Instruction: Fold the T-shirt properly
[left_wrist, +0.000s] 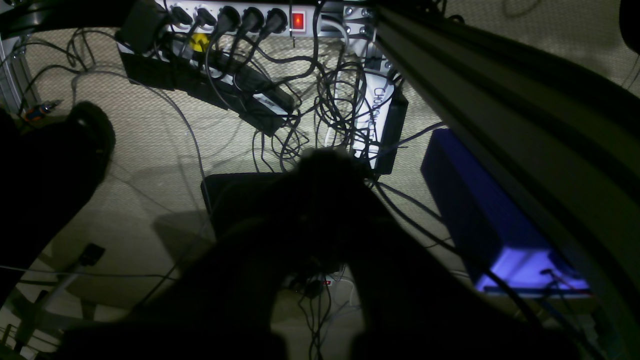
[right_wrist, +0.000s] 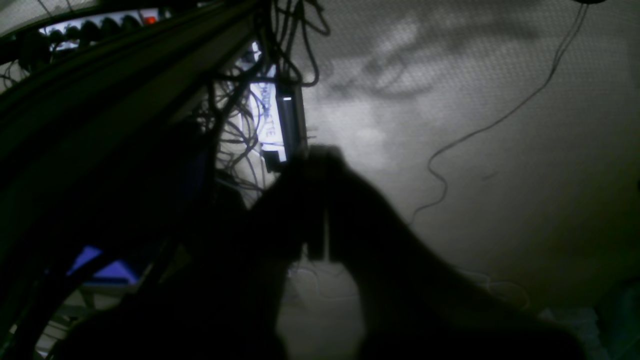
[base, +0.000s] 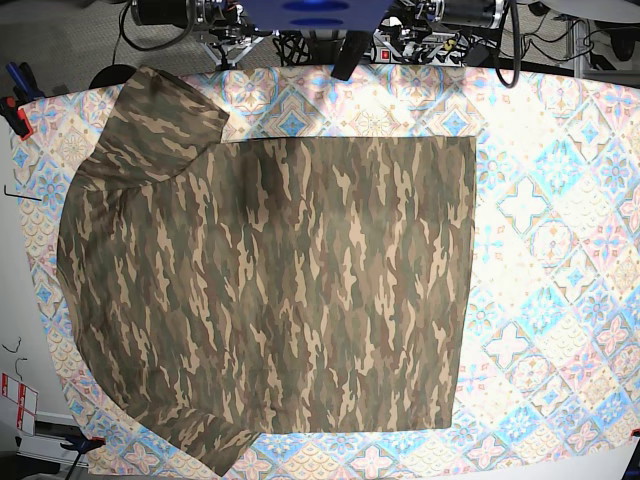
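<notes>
- T-shirt (base: 270, 290) lies spread flat on the tablecloth (base: 560, 230), covering the left and middle of the table in the base view.
- Its right edge is a straight vertical line, about three quarters of the way across; bare tiled cloth shows to the right of it.
- One sleeve sticks out at the far-left corner, another at the near-left corner; the left edge is rounded between them.
- Cloth looks smooth, with no big wrinkles visible.
- Neither arm is over the table in the base view; only the rig hardware (base: 320, 15) sits past the far edge.
- Left gripper (left_wrist: 325, 165): dark silhouette in its wrist view, fingers pressed together, nothing between them.
- It points down at the floor, over a tangle of cables (left_wrist: 340, 100), a power strip (left_wrist: 240, 17) with a lit red switch and a blue box (left_wrist: 480, 220).
- Right gripper (right_wrist: 317, 165): also a dark silhouette, fingers together, holding nothing.
- It looks at pale carpet (right_wrist: 500, 150) with a single loose cable (right_wrist: 480, 130); a dark frame rail (right_wrist: 115, 85) runs along the left of that view.
- Both wrist views are dim; the shirt is not visible in either.
</notes>
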